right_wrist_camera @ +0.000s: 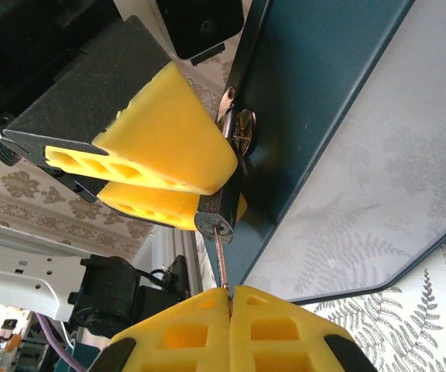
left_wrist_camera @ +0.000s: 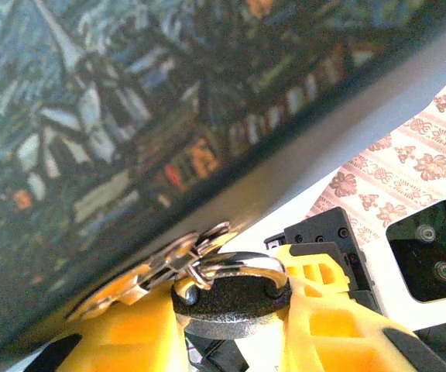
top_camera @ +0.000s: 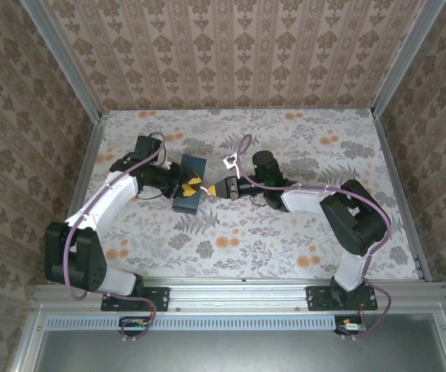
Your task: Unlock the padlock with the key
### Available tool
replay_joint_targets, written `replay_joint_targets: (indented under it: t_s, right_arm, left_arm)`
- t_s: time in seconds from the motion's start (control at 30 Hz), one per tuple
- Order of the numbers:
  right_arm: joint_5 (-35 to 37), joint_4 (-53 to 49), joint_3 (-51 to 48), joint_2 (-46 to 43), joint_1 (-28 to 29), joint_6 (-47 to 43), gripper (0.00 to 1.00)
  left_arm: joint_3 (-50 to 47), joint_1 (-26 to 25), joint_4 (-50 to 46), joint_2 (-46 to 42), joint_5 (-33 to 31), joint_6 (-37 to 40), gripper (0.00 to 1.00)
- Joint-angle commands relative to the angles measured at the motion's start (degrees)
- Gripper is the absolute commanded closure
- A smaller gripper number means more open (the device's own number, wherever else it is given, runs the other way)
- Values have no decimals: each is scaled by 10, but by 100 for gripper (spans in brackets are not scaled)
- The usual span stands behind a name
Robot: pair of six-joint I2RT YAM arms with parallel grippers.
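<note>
Scene: dark box (top_camera: 186,205) mid-table (top_camera: 300,256); both arms reach in to it, one from each side.
Padlock (left_wrist_camera: 229,308): black body, silver shackle (left_wrist_camera: 238,266). Shackle passes thru the hasp (right_wrist_camera: 240,128) on the box edge. Body hangs just off the box wall, betw the two grippers.
L gripper (top_camera: 181,184): comes in from the left, jaws narrow, clamped on padlock body. Yellow pads (right_wrist_camera: 165,143) sit on either side of it, tips close to the box wall.
R gripper (right_wrist_camera: 229,298): comes in from the right, jaws fully closed, pinching the key. Fingertips near the padlock but apart from it.
Key (right_wrist_camera: 220,260): thin metal blade, runs straight from R fingertips to the padlock's bottom end, tip at the keyway. How deep it sits: can't tell.
Box: lid w/ painted night-village print in L wrist view, teal side in R wrist view. Stands on edge on table, lid sideways.
Table: floral cloth, box roughly centred, a bit left.
Walls (top_camera: 231,54): patterned paper on three sides.
</note>
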Motion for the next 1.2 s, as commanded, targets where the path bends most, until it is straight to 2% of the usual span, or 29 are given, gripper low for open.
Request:
replay_joint_targets:
  t_s: [0.0,0.13,0.27,0.57,0.9,1.17]
  right_arm:
    - [-9,54,44,-6,12,-5,100]
    - [29,-84,57,-43,23,-111,100]
    - [53,-158,53,-70,23,-164,100]
    - [45,-113,50,-46,24,-134,100]
    - [49,-124,-3,-57,19,-125,100]
    - [18,-124,-28,-74,8,-91,100]
  left_arm:
    - [19,-11,-23,4,70,31,93]
    - [11,3,-28,3,70,28,93]
    - [13,8,-39,5,74,32,93]
    - [9,4,-26,3,73,12,93]
    - [-6,20,-11,-7,72,-2,93]
    - [-29,38,-12,-21,77,-5,93]
